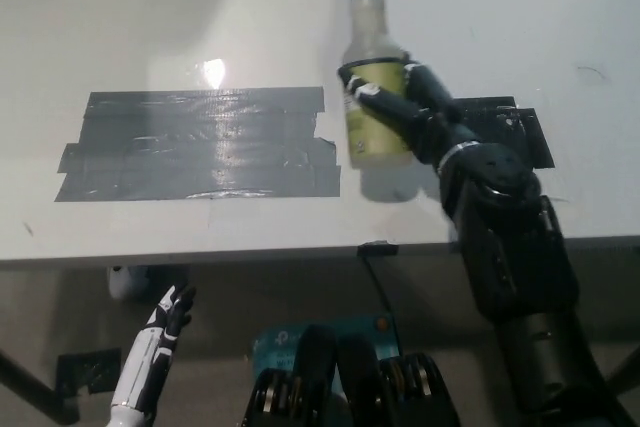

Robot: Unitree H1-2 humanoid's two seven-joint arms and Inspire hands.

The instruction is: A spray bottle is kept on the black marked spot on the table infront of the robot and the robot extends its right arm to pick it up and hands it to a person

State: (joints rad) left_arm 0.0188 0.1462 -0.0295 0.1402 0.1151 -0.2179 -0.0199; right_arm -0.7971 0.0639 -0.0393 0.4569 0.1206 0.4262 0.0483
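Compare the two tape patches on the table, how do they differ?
The big tape patch is a wide block of overlapping strips on the table's left side, fully in view and glossy with glare. The small tape patch on the right is far smaller and partly hidden behind the right robot hand, which holds the spray bottle. The big one is grey, the small one black, and both lie flat.

Yellow-green spray bottle (372, 97), black hand (420, 117), white table (200, 7).
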